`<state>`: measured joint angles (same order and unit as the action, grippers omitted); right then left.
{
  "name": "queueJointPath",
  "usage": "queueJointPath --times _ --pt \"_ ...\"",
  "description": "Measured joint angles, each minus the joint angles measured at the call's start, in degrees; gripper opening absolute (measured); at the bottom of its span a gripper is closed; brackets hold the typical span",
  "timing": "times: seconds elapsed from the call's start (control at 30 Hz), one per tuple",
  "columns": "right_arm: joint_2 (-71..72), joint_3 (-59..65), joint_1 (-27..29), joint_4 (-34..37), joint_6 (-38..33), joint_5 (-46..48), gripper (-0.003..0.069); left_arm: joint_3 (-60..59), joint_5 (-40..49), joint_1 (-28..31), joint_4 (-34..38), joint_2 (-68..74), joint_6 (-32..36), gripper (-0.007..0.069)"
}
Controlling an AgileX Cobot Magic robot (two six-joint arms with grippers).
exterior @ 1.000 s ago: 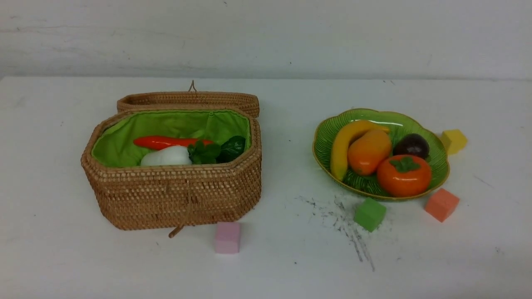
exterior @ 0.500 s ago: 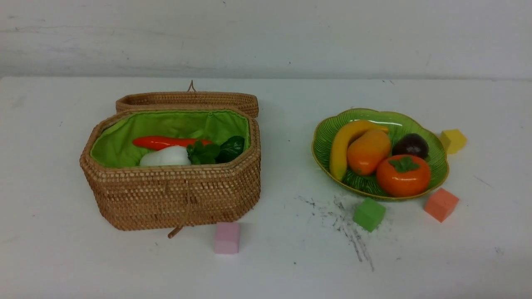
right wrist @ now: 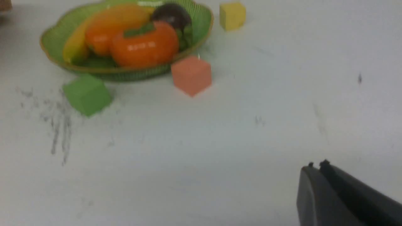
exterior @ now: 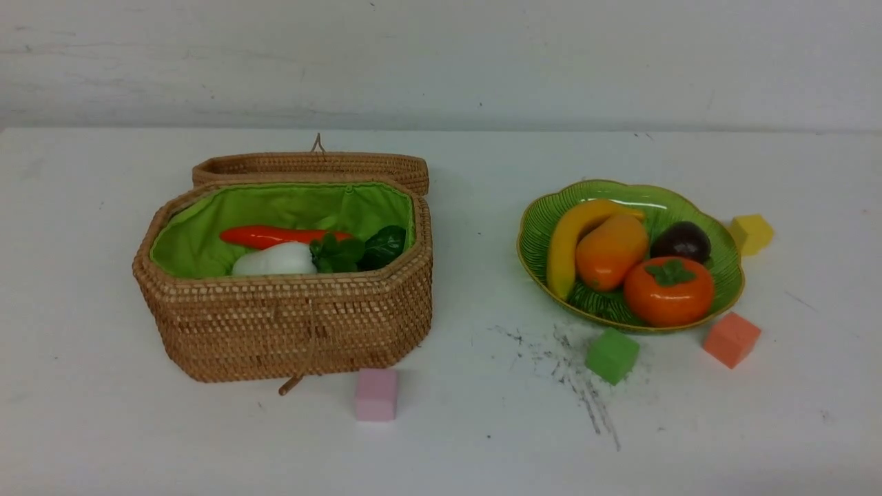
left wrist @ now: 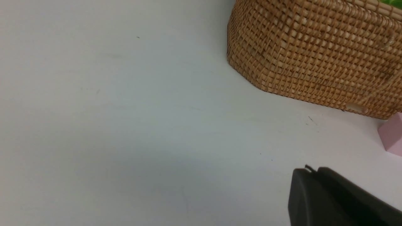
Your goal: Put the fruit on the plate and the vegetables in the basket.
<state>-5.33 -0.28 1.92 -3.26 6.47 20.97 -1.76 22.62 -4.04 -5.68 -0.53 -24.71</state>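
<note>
The woven basket stands left of centre with its lid folded back. Inside lie a red carrot, a white radish with green leaves, and a dark green vegetable. The green plate on the right holds a banana, a mango, a persimmon and a mangosteen. Neither arm shows in the front view. My left gripper is shut and empty over bare table near the basket. My right gripper is shut and empty, well short of the plate.
Foam cubes lie around: pink in front of the basket, green and orange in front of the plate, yellow to the right of it. Dark scuff marks streak the white table.
</note>
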Motion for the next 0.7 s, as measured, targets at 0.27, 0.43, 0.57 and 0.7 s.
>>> queueJointPath --times 0.27,0.43,0.57,0.7 --pt "5.9 1.1 0.0 -0.2 0.0 0.8 0.0049 0.0 0.0 0.1 -0.1 0.0 0.0 0.0023" --pt "5.9 1.1 0.0 -0.2 0.0 0.8 0.0056 0.0 0.0 0.1 -0.2 0.0 0.0 0.0026" --pt "5.9 1.1 0.0 -0.2 0.0 0.9 0.0061 0.0 0.0 0.1 -0.2 0.0 0.0 0.0027" --pt "5.9 1.1 0.0 -0.2 0.0 0.9 0.0067 0.0 0.0 0.1 -0.2 0.0 0.0 0.0031"
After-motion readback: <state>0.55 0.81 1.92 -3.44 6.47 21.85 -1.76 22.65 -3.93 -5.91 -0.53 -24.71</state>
